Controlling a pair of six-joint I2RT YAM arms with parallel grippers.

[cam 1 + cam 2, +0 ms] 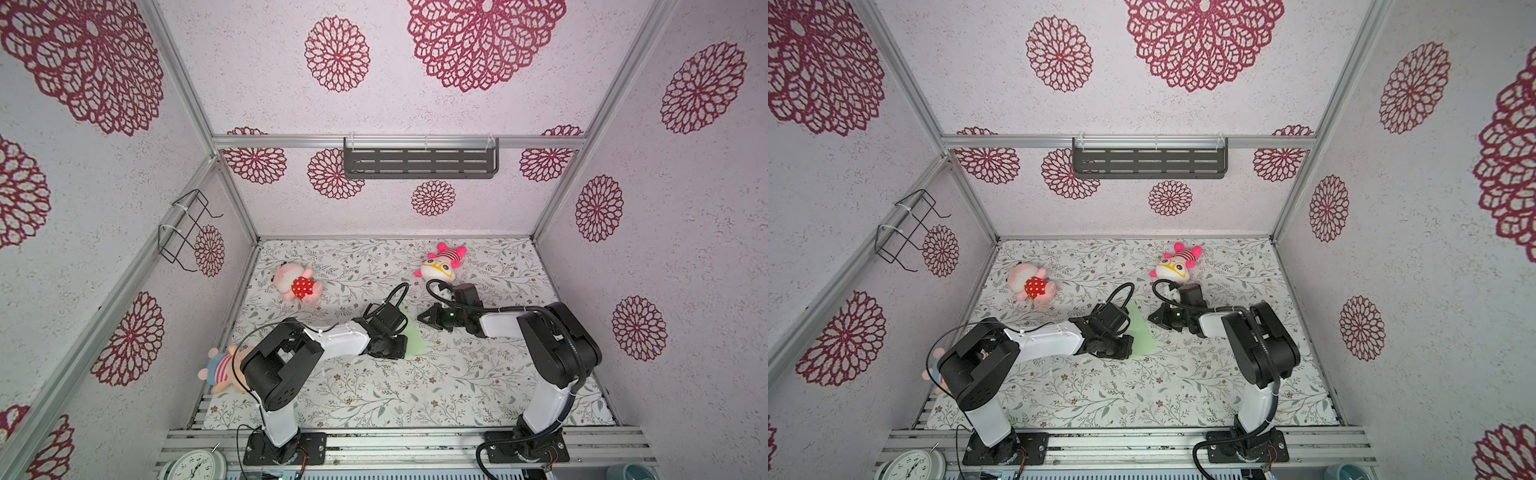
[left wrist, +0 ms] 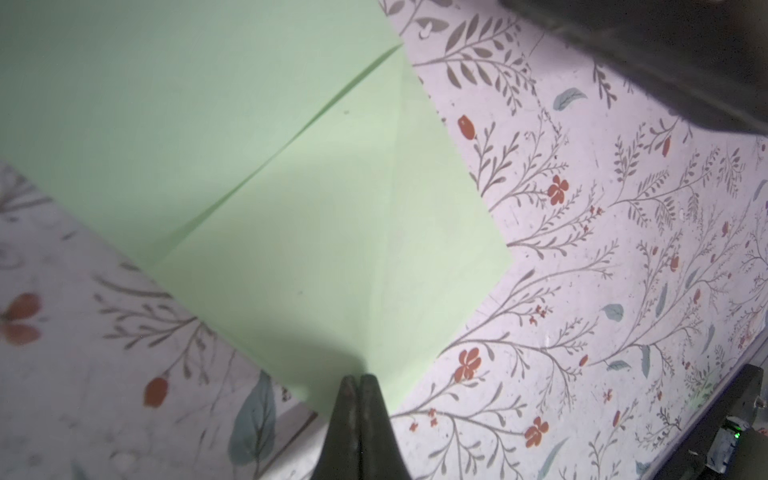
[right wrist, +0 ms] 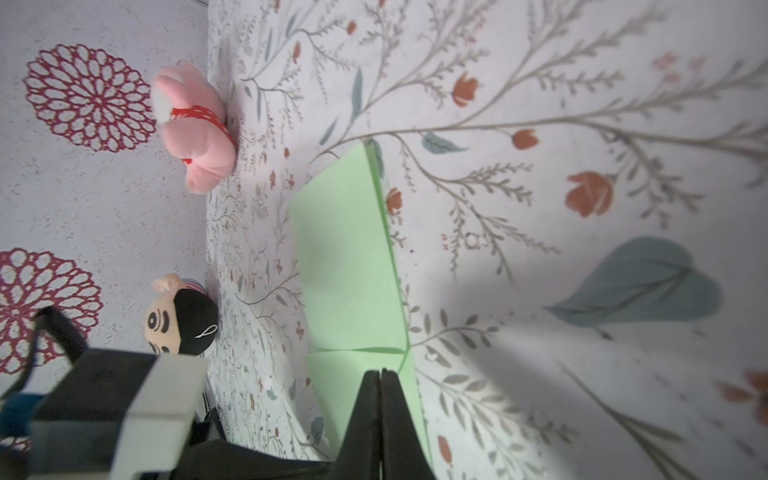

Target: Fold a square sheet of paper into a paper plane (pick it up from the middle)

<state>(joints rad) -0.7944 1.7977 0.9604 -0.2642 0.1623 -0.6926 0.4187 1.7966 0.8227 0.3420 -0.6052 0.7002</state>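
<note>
The square sheet of paper point(image 1: 415, 343) point(image 1: 1143, 332) is pale mint green and lies partly folded on the flowered table, largely hidden under my left wrist in both top views. In the left wrist view the paper point(image 2: 291, 187) shows a diagonal flap edge and a straight crease. My left gripper point(image 2: 357, 376) is shut, its tips resting on the paper close to one edge, with nothing between them. My right gripper point(image 3: 380, 371) point(image 1: 424, 319) is also shut, its tips over the paper point(image 3: 349, 257) beside a fold line. No finished paper plane is in view.
Three plush toys lie around: a pink one in a red dotted dress point(image 1: 300, 285), one with yellow glasses point(image 1: 441, 264) at the back, a striped one point(image 1: 222, 370) by the left arm's base. A black shelf point(image 1: 419, 162) and a wire rack point(image 1: 187, 228) hang on the walls.
</note>
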